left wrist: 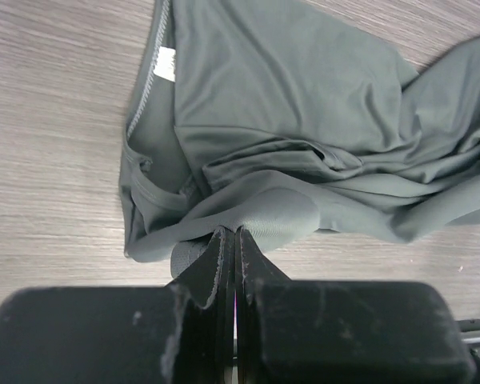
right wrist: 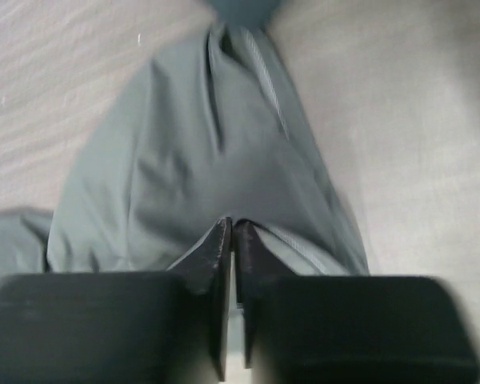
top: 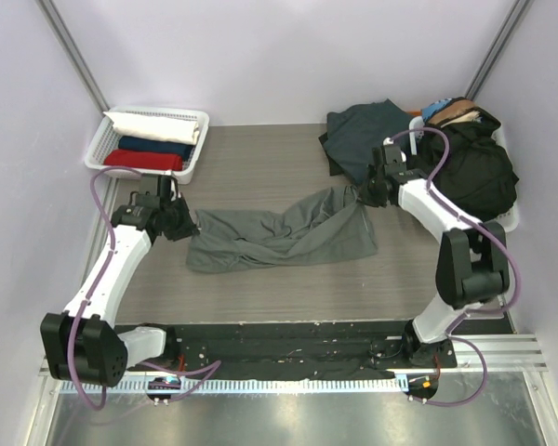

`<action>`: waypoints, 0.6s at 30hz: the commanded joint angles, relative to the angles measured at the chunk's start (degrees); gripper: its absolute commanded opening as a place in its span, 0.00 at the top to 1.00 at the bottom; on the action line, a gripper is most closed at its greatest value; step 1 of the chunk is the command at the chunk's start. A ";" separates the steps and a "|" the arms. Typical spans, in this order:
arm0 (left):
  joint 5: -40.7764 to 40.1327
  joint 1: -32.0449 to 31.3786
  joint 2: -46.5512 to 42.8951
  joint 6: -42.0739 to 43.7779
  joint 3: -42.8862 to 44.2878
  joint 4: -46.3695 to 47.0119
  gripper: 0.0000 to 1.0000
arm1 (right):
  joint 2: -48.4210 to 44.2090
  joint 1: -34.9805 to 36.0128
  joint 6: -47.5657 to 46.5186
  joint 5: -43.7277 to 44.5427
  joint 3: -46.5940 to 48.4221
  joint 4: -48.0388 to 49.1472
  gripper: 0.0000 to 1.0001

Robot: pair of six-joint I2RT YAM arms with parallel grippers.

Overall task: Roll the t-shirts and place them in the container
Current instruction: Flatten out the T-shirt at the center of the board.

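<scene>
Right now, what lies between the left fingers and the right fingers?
Only the grey-green t-shirt, stretched over the table from one to the other; the top view shows it.

You have a white lattice basket [top: 97,147] sitting at the desk's far left corner; the desk [top: 260,153] itself shows a grey wood-grain top; at its far right corner, a second white basket [top: 510,220] shows you only a bit of rim; pale lilac walls [top: 288,56] close in three sides.

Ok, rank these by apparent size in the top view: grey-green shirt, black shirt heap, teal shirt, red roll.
1. grey-green shirt, stretched across the table
2. black shirt heap and teal shirt: about alike; the teal one is partly covered
3. red roll
</scene>
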 commanded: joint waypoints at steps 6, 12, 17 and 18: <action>0.50 1.53 1.78 2.77 2.32 2.41 1.00 | 1.75 -1.29 -4.23 -0.51 2.82 6.63 0.37; 2.25 2.32 2.65 2.59 2.05 2.42 1.00 | -8.37 -1.20 -6.79 -0.68 -8.69 8.22 0.65; 2.70 2.67 3.18 2.51 1.97 2.33 1.00 | -11.10 -1.20 -7.32 -0.42 -15.99 8.13 0.64; 2.70 2.59 3.10 2.51 1.79 2.33 1.00 | -11.19 -1.20 -7.14 -0.85 -17.22 8.22 0.63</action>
